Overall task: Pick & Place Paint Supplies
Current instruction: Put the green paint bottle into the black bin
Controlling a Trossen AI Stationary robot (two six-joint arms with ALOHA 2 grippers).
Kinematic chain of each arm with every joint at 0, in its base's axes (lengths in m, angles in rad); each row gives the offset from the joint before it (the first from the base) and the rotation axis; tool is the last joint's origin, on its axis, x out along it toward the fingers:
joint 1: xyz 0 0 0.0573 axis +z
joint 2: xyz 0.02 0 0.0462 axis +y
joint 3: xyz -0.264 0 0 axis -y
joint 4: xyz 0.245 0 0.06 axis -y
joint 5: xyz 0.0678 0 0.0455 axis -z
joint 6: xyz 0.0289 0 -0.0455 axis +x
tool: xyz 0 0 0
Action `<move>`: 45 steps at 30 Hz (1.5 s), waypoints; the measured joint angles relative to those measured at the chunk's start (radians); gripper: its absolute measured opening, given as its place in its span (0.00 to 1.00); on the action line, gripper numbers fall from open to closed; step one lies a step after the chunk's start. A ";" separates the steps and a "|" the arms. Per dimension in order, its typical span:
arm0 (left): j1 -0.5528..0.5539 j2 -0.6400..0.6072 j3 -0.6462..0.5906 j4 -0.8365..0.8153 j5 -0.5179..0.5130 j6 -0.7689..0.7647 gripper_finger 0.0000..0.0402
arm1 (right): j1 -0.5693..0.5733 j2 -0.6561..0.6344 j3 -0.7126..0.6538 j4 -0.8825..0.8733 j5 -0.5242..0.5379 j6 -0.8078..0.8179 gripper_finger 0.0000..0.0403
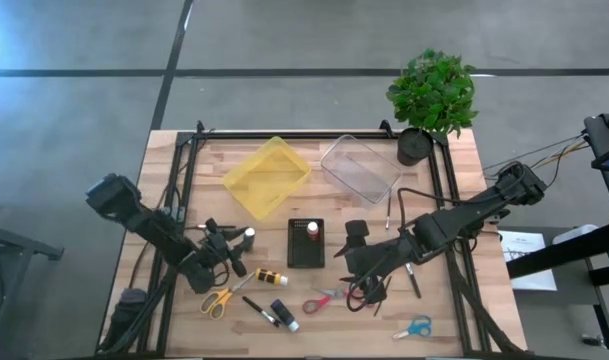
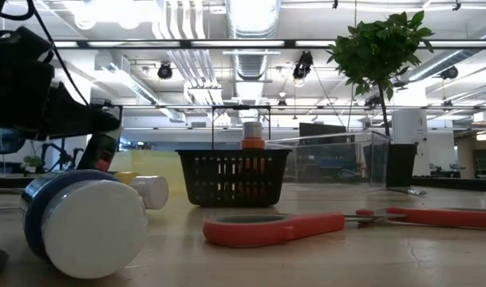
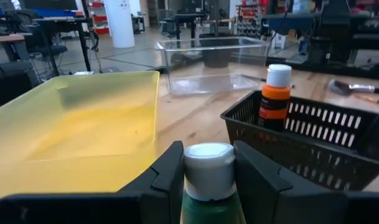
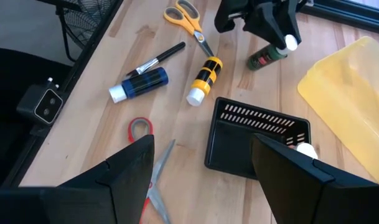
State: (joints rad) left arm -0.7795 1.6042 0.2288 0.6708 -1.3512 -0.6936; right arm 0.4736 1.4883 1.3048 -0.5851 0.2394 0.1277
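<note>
We see the left gripper pinching a white-capped green paint bottle; right gripper spread above red-handled scissors.

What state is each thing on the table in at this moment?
left gripper: shut on the green bottle.
right gripper: open, empty, above the red scissors.
black basket: upright, holding one orange bottle standing.
yellow tray: empty.
clear bin: empty.
yellow-black bottle: lying on its side.
blue bottle: lying on its side.
yellow scissors: lying flat.
</note>
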 joint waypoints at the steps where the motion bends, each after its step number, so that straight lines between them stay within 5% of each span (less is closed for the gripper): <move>1: -0.002 0.015 0.005 0.001 -0.010 -0.015 0.28 | 0.000 0.000 0.000 0.000 0.000 0.001 0.65; 10: -0.050 0.057 0.010 0.010 -0.030 -0.095 0.29 | 0.000 0.000 0.000 0.000 0.000 0.000 0.65; 18: -0.070 0.062 0.008 -0.015 0.038 -0.124 0.46 | 0.000 0.000 0.000 0.002 0.000 0.000 0.65; 26: -0.071 0.053 0.008 -0.020 0.043 -0.100 0.40 | 0.000 0.000 0.000 0.021 0.000 -0.007 0.65; 34: -0.041 -0.176 0.010 -0.039 0.426 0.190 0.32 | 0.000 0.000 0.000 0.021 -0.001 -0.008 0.65; 37: -0.001 -0.325 0.069 -0.285 0.520 0.227 0.31 | 0.000 0.000 0.000 0.021 -0.001 -0.015 0.65; 40: 0.090 -0.432 0.233 -0.811 0.663 0.109 0.31 | 0.000 0.000 0.000 0.022 -0.001 -0.015 0.65; 42: 0.172 -0.450 0.364 -1.129 0.782 0.025 0.31 | 0.000 0.000 0.000 0.022 -0.001 -0.015 0.65; 45: 0.267 -0.441 0.515 -1.360 0.935 -0.015 0.31 | 0.000 0.000 0.000 0.021 -0.005 -0.015 0.65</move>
State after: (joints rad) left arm -0.5122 1.1633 0.7441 -0.6888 -0.4157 -0.7084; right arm 0.4736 1.4887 1.3048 -0.5644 0.2348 0.1127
